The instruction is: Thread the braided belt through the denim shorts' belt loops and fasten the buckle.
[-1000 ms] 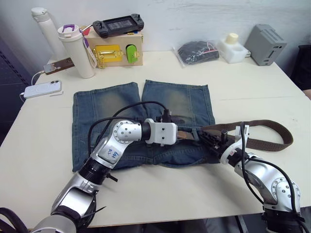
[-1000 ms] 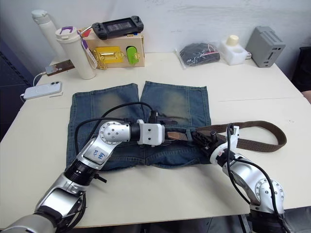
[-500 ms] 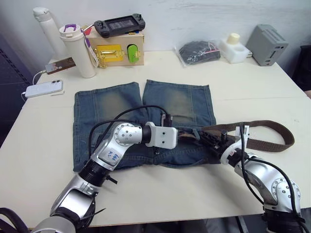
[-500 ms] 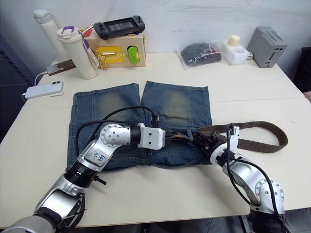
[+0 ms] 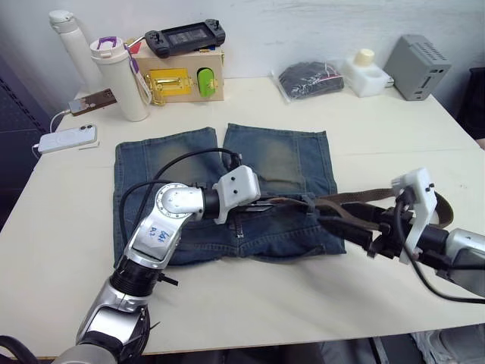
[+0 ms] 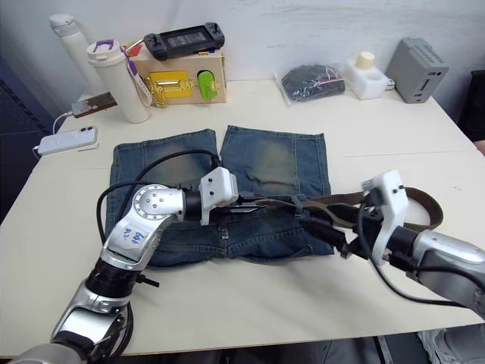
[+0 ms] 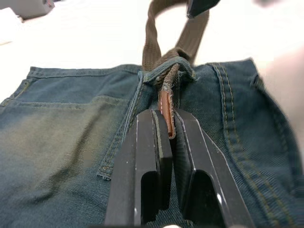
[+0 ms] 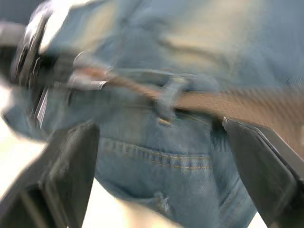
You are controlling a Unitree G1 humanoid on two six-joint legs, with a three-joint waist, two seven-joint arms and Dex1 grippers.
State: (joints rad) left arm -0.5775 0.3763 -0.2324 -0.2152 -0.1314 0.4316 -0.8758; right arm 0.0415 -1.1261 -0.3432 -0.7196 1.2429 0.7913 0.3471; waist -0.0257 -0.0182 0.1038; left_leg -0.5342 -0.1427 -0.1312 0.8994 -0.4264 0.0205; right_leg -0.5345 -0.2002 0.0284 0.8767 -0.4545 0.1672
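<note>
The denim shorts (image 5: 167, 159) lie flat on the table, waistband towards me. The braided belt (image 5: 333, 201) runs along the waistband from the right and passes under one of the belt loops (image 5: 307, 205). My left gripper (image 5: 261, 205) is shut on the belt's brown leather tip (image 7: 166, 111), just past that loop (image 7: 167, 71). My right gripper (image 5: 350, 227) hovers open by the shorts' right edge, its fingers (image 8: 266, 161) wide apart on either side of the belt (image 8: 237, 102). The buckle is hidden.
Along the table's back stand a white tumbler (image 5: 121, 80), a box with a gold latch (image 5: 182, 80) with a game console (image 5: 186, 36) on top, a bagged black bundle (image 5: 307, 76), a white bottle (image 5: 364, 72) and a grey box (image 5: 415, 68). A phone (image 5: 67, 139) lies at the left.
My right gripper has opened, let go of the belt and risen. My left gripper has shut on the belt's tip.
</note>
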